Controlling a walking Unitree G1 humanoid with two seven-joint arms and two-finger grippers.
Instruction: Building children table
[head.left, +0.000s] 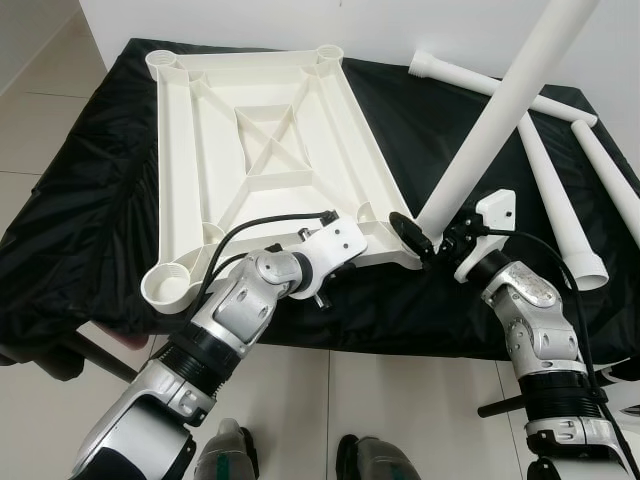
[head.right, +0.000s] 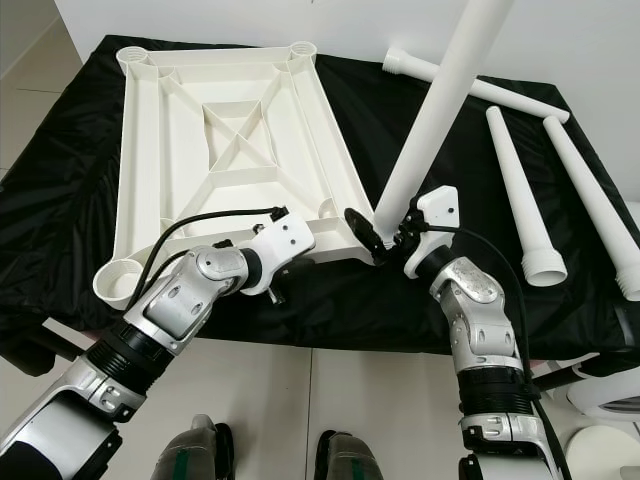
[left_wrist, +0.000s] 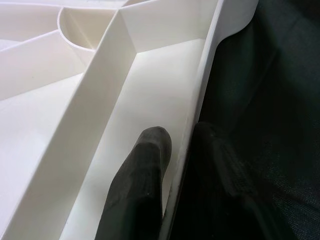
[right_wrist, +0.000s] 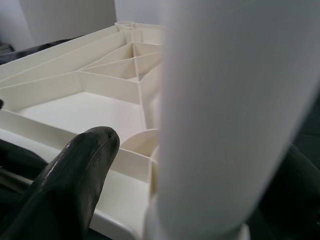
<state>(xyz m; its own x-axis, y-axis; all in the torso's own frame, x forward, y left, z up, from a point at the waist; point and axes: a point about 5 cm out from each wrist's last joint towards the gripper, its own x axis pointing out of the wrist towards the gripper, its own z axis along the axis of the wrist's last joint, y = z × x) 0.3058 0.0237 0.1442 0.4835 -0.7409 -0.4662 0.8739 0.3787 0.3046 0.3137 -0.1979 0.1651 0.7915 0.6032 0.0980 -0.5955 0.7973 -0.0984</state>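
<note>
Nearest the camera, two silver arms are reaching forward from the robot's body over a tiled floor (head.left: 330, 400) toward a counter (head.left: 90, 200) draped in black cloth. The left arm is bending at the elbow and angling inward, its left pincer (head.left: 352, 232) pinching the near rim of a white tabletop (head.left: 260, 150) that is lying upside down, ribs facing up; in the left wrist view one finger (left_wrist: 142, 180) is sitting inside the rim wall and the other outside it. The right arm is rising almost straight up, wrist turning inward, its right pincer (head.left: 432, 238) open around the lower end of a white leg (head.left: 500, 110). That leg is leaning up and to the right, its foot meeting the tabletop's near right corner socket. Farther right, three spare legs (head.left: 560, 190) are lying flat on the cloth, well apart from the tabletop.
</note>
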